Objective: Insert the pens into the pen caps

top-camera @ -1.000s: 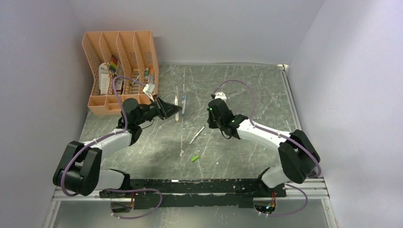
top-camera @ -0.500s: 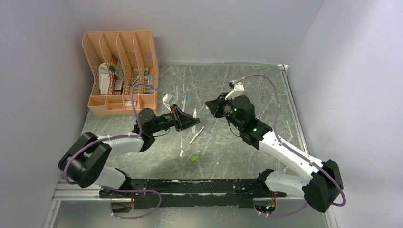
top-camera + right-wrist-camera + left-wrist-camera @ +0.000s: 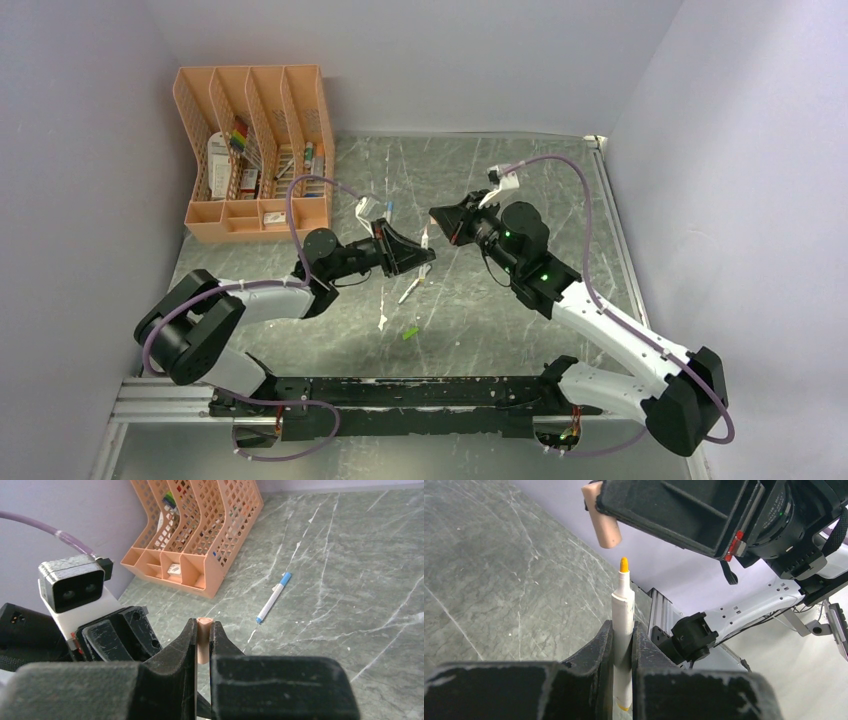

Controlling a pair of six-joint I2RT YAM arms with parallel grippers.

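Note:
My left gripper (image 3: 623, 630) is shut on a white pen (image 3: 623, 611), its orange tip pointing up and away. My right gripper (image 3: 202, 630) is shut on the orange-pink cap (image 3: 204, 641). In the left wrist view the cap (image 3: 602, 519) hangs just above and left of the pen tip, a small gap apart. In the top view both grippers meet over the table's middle, left (image 3: 418, 256) and right (image 3: 440, 222). A second pen (image 3: 412, 287) and the green cap (image 3: 410, 332) lie on the table below them. A blue-capped pen (image 3: 272, 597) lies farther back.
The peach mesh organiser (image 3: 255, 150) stands at the back left corner, also in the right wrist view (image 3: 200, 530). The left arm's wrist camera (image 3: 75, 587) sits close to the right gripper. Grey walls enclose the marble table (image 3: 520, 180) on three sides.
My left gripper has carried the pen to the right, toward the middle. My right gripper has swung round with the cap to face it. The two now nearly meet.

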